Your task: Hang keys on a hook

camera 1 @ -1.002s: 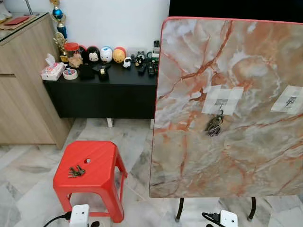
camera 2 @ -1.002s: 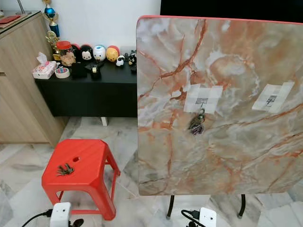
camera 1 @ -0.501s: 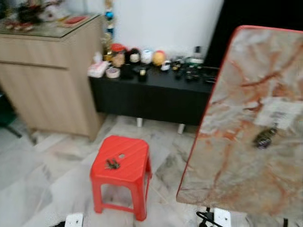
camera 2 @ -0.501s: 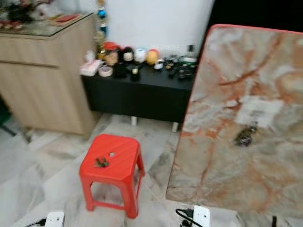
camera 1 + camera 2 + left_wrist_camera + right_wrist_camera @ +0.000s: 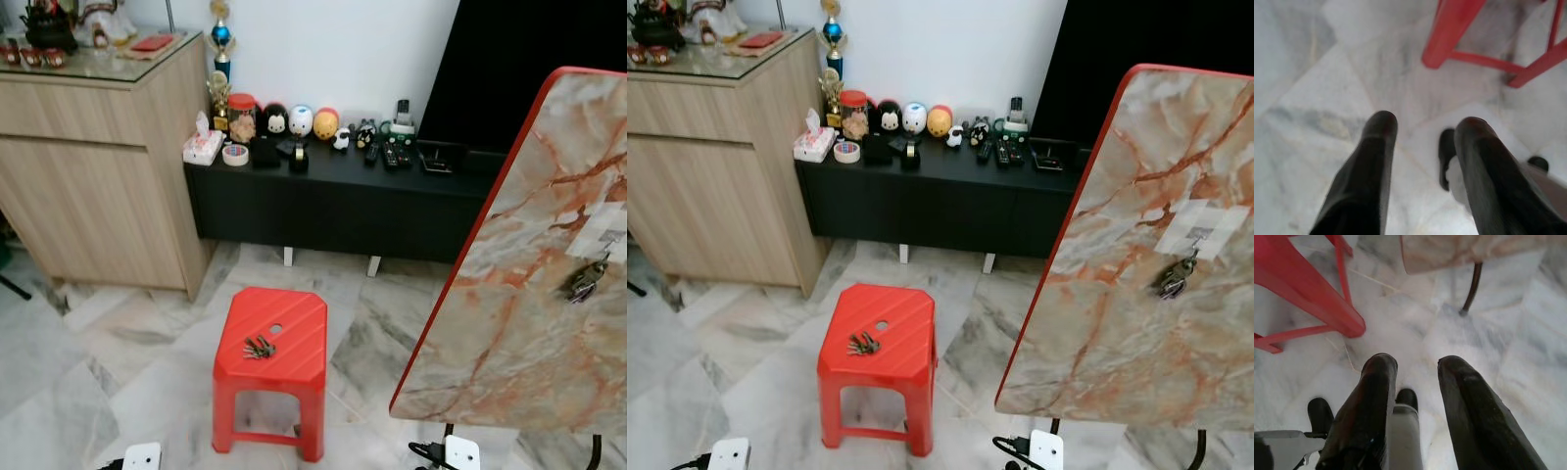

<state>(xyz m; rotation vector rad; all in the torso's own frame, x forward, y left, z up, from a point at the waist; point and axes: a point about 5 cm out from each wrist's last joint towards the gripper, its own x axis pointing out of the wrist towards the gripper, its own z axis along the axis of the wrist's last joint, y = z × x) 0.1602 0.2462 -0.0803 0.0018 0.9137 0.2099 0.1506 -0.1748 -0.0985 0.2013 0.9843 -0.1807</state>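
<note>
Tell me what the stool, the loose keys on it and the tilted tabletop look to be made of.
Stool: likely moulded plastic; uniform glossy red, ribbed seat with a moulded hole.
Loose keys: probably metal; small dark grey bunch, too small to tell finish.
Tilted tabletop: marble-patterned surface with orange veins and a red edge; whether stone or printed laminate cannot be told.

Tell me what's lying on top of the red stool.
A bunch of keys lies on the seat of the red stool, beside the small hole in it. How many keys the bunch holds is too small to tell.
</note>
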